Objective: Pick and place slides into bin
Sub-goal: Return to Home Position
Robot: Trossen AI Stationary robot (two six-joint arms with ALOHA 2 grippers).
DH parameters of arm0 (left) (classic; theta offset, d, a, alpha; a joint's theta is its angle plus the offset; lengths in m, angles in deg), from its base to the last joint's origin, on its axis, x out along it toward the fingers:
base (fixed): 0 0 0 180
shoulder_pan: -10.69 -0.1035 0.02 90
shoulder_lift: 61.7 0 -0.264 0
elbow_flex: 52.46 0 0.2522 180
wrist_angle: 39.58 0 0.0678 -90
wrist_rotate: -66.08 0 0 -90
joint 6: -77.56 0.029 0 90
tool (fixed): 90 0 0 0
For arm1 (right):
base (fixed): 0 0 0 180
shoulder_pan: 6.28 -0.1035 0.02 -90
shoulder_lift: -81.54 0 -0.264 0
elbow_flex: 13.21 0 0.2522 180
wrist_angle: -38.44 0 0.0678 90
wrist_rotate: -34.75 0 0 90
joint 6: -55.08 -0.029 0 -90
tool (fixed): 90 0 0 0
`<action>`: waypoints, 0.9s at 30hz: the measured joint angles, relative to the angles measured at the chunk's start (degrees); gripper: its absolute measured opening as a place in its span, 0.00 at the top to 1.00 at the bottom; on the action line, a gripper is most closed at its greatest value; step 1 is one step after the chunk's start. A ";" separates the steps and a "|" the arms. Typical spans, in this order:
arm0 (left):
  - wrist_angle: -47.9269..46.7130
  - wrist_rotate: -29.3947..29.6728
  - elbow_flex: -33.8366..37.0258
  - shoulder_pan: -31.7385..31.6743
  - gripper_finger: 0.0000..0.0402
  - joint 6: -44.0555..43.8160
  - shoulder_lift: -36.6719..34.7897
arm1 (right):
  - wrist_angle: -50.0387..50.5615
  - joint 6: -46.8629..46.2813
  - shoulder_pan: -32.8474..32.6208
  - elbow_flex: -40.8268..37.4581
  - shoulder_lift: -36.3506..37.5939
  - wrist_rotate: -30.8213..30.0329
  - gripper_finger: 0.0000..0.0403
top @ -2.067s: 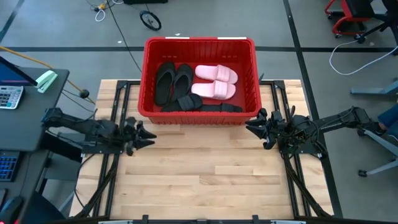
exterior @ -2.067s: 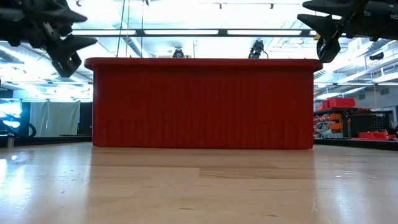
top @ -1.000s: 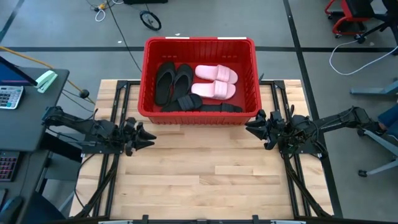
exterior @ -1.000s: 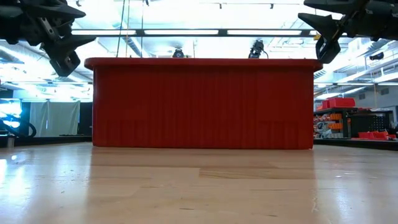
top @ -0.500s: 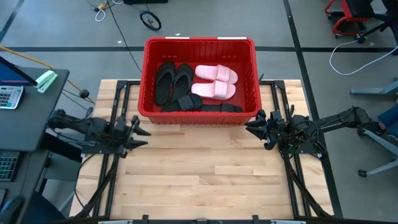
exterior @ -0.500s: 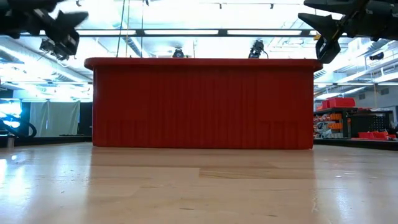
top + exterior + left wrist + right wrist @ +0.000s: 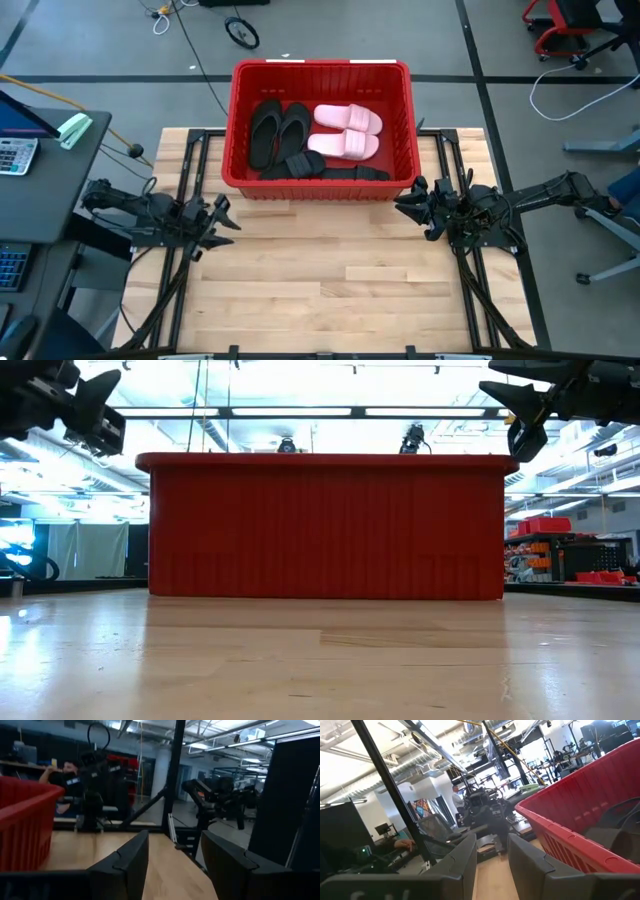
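The red bin point(image 7: 320, 185) stands at the table's far middle; its near wall fills the low view point(image 7: 325, 525). In it lie two black flip-flops point(image 7: 278, 132) at the left, two pale pink slides point(image 7: 345, 132) at the right, and two black slides point(image 7: 325, 168) along the near wall. My left gripper point(image 7: 224, 215) hangs open and empty off the bin's near left corner, above the table point(image 7: 95, 415). My right gripper point(image 7: 404, 203) hangs open and empty off the bin's near right corner point(image 7: 520, 415). Each wrist view shows open fingers point(image 7: 175, 865) point(image 7: 492, 855) and the bin's red wall point(image 7: 22, 820) point(image 7: 580, 827).
The bare wooden tabletop point(image 7: 320, 280) stretches from the bin to the near edge. Black frame rails run along both sides of the table point(image 7: 180, 260) point(image 7: 480, 280). A desk with a calculator point(image 7: 15, 155) stands to the left. People show in the room beyond point(image 7: 65, 770) point(image 7: 455, 795).
My left gripper has drawn back a little toward the table's left edge and has turned about its wrist. The right arm, the bin and the sandals have kept still.
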 joint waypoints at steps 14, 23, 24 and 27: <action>-10.40 -0.03 0.02 -0.02 0.54 -0.18 0.31 | 0.39 0.00 0.00 0.00 0.00 0.00 0.71; -10.49 -0.02 0.02 -0.02 0.52 -0.19 0.33 | 0.39 0.00 0.00 0.00 0.00 0.00 0.71; -10.47 -0.02 0.04 -0.02 0.52 -0.17 0.33 | 0.39 0.00 0.00 0.00 0.00 0.00 0.71; -10.05 -0.04 0.09 -0.02 0.53 -0.19 0.33 | 0.39 -0.02 0.00 0.00 0.00 0.00 0.71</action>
